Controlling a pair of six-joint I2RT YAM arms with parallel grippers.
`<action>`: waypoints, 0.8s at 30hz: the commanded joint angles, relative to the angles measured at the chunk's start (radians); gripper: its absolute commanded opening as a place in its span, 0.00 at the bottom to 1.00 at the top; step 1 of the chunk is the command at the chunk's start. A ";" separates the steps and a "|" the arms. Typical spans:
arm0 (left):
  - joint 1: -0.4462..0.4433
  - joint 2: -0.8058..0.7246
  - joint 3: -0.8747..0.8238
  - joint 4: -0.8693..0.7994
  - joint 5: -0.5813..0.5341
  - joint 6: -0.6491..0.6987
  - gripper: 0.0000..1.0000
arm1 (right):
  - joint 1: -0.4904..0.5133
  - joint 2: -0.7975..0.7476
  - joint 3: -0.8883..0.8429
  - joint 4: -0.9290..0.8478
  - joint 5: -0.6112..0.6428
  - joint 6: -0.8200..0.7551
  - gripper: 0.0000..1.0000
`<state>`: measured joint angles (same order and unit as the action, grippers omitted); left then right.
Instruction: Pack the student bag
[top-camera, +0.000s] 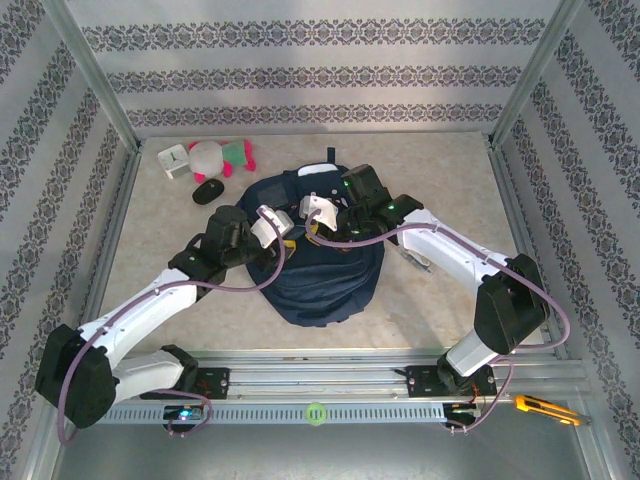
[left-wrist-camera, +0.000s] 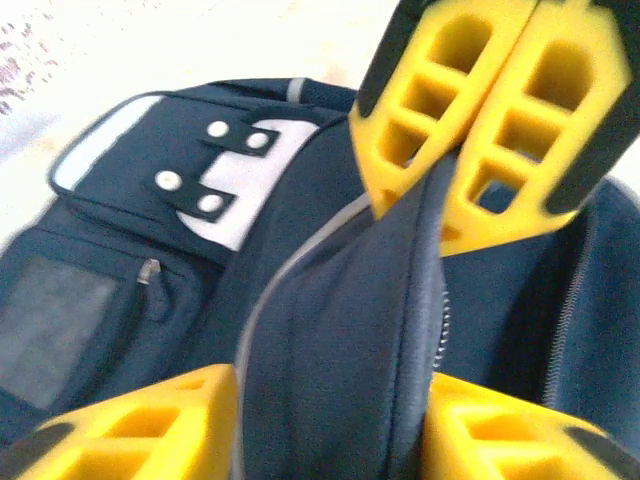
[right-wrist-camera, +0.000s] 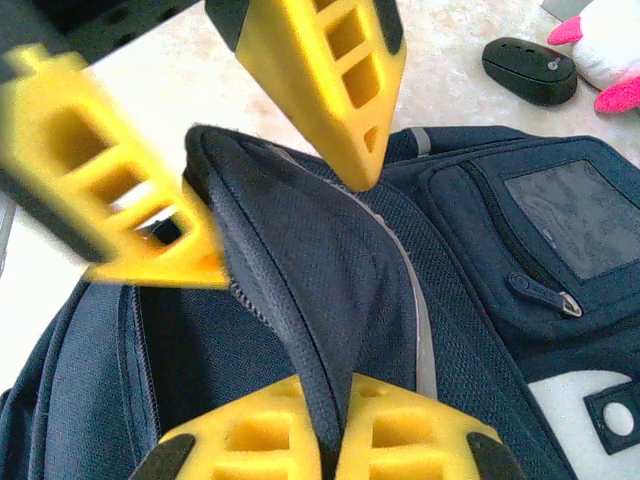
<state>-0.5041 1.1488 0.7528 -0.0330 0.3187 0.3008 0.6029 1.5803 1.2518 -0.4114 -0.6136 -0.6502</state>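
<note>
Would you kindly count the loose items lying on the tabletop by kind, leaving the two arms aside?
backpack: 1
computer mouse: 1
plush toy: 1
small white box: 1
Total: 4

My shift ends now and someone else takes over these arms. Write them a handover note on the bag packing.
Right gripper: shut on a raised fold of the student bag beside its open zip.
Left gripper: jaws apart astride the same fold; contact unclear.
Bag lies mid table; black mouse, plush toy and small white box sit loose at back left.
Done: zip opened. Left, probably: load those three, then close the bag.
</note>
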 joint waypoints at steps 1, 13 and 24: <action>-0.004 -0.010 -0.024 0.137 -0.084 0.000 0.21 | 0.010 -0.003 0.041 0.040 -0.062 0.013 0.00; 0.033 -0.043 -0.029 0.122 0.003 0.020 0.00 | -0.043 -0.128 -0.144 0.030 0.186 -0.013 0.44; 0.046 -0.063 0.037 -0.035 0.017 0.110 0.28 | -0.134 -0.232 -0.245 0.117 0.074 0.036 0.00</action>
<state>-0.4759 1.1263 0.7338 -0.0090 0.3325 0.3664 0.4858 1.3903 1.0382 -0.3347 -0.4797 -0.6193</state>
